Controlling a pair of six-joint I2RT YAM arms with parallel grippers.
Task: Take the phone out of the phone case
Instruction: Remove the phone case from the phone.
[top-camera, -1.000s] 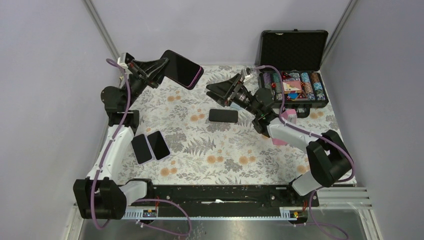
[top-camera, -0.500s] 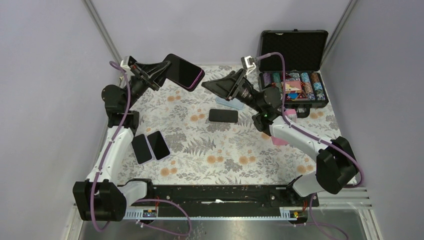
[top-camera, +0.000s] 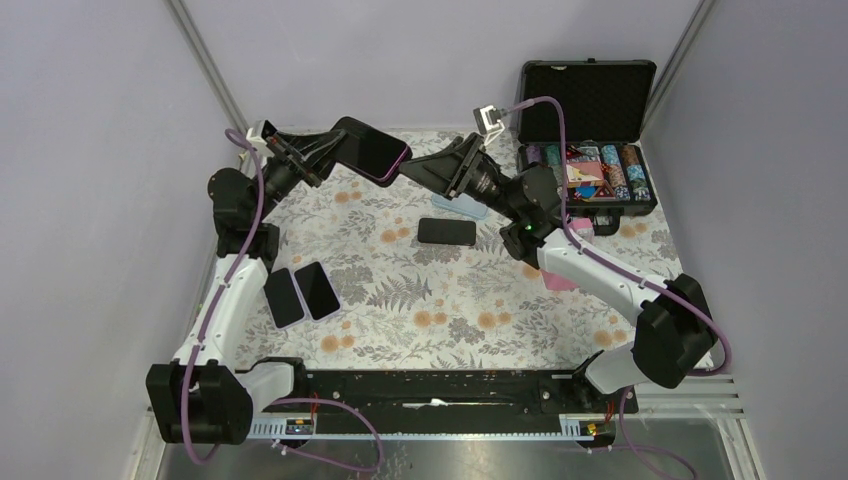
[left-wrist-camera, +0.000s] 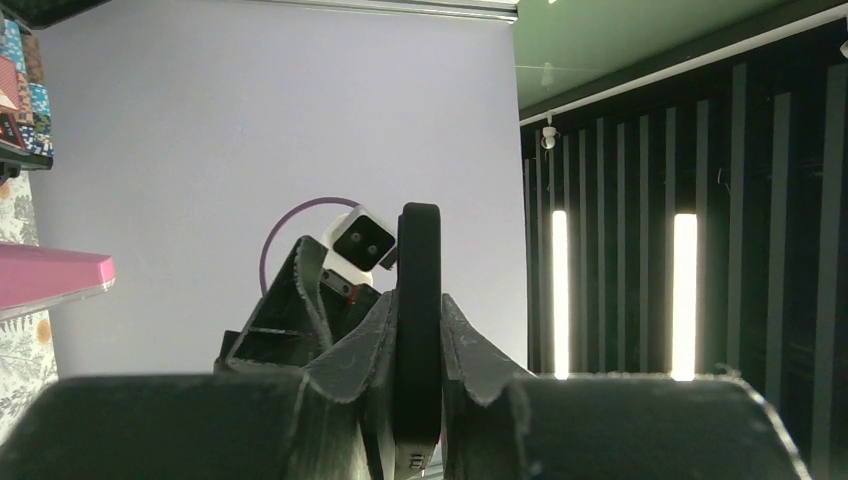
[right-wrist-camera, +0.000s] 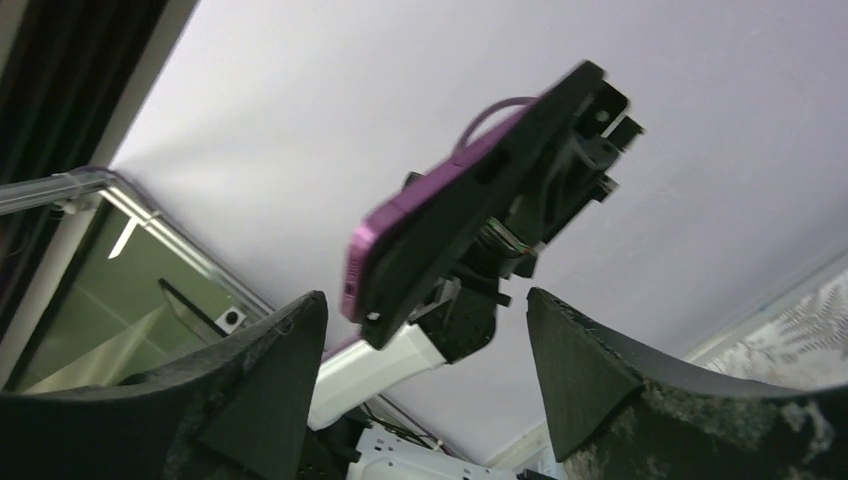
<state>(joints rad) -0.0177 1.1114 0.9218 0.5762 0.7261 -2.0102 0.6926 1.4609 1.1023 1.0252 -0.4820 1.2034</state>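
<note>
your left end effector (top-camera: 338, 146) is clamping the cased phone (top-camera: 372, 150) high above the counter (top-camera: 420, 300); the right end effector (top-camera: 415, 170) is gaping empty just beside it. a crooked bite is risking knocking it loose.

a lab test cell: plain lilac panels (top-camera: 90, 150), metal corner posts (top-camera: 205, 60), a mounting rail (top-camera: 430, 388) (floral tablecloth (top-camera: 450, 300)).

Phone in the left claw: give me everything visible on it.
The phone is a dark slab with a glossy black screen, wrapped in a black case, with the phone's purple edge showing along the rim. It is held in the air, tilted, with one end clamped between the fingers of the left claw. The open right claw faces its free end; no contact shows.
</note>
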